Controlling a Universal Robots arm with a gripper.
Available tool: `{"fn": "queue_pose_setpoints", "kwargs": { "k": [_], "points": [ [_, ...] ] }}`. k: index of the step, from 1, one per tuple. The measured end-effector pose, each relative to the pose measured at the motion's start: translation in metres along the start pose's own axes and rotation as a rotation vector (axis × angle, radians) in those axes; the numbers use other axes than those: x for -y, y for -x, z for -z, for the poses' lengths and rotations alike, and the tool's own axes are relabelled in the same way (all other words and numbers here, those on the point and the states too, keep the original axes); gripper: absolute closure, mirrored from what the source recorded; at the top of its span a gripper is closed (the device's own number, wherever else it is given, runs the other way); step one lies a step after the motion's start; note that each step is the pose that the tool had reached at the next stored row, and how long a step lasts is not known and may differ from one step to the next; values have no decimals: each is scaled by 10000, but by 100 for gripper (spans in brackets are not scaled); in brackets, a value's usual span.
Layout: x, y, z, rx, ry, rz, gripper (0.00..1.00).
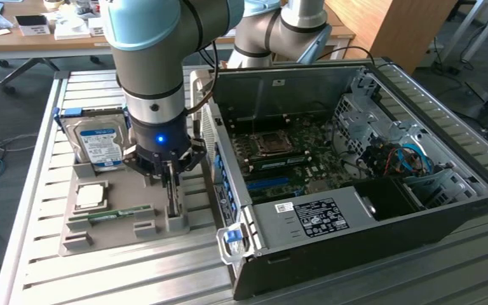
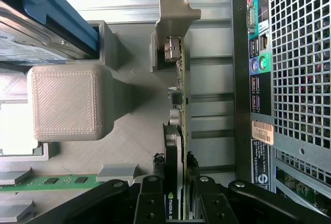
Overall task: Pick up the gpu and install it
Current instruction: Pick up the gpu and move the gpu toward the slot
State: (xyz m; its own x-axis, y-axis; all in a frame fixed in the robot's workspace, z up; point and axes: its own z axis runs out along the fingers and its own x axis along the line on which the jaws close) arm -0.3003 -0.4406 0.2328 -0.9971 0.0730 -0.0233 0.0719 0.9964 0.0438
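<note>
Claw (image 1: 169, 173) clenched on the gpu (image 1: 171, 198), I am gripping it in the exterior view where it is standing on its thin edge in a slot of the matte gray printed tray (image 1: 117, 229). The card's long axis is running alongside the open black metal computer case (image 1: 354, 178), which is sitting on the exterior view's right. A silver hard drive (image 1: 100, 143) with a blue label is leaning upright on the exterior view's left, and a narrow green RAM stick (image 1: 112, 215) is standing on its long edge in the tray on the ribbed aluminium worktop (image 1: 49, 267).

Through the wrist view, my claw (image 2: 175, 158) is pinching the gpu (image 2: 179, 94) edge-on, black fingers (image 2: 150, 193) pressing both flat faces. Its green board is stretching away from them, the silver bracket end resting in a notched gray post. One face is facing the case's perforated panel (image 2: 300, 79), the other the ridged gray block (image 2: 64, 102).
</note>
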Motion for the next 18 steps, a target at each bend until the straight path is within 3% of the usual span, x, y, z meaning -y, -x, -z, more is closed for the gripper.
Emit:
{"fn": "queue_pose_setpoints", "kwargs": {
  "k": [11,18],
  "points": [
    [-1,0,4,-7,9,201,73],
    [-5,2,110,-9,6,200,73]
  ]
}}
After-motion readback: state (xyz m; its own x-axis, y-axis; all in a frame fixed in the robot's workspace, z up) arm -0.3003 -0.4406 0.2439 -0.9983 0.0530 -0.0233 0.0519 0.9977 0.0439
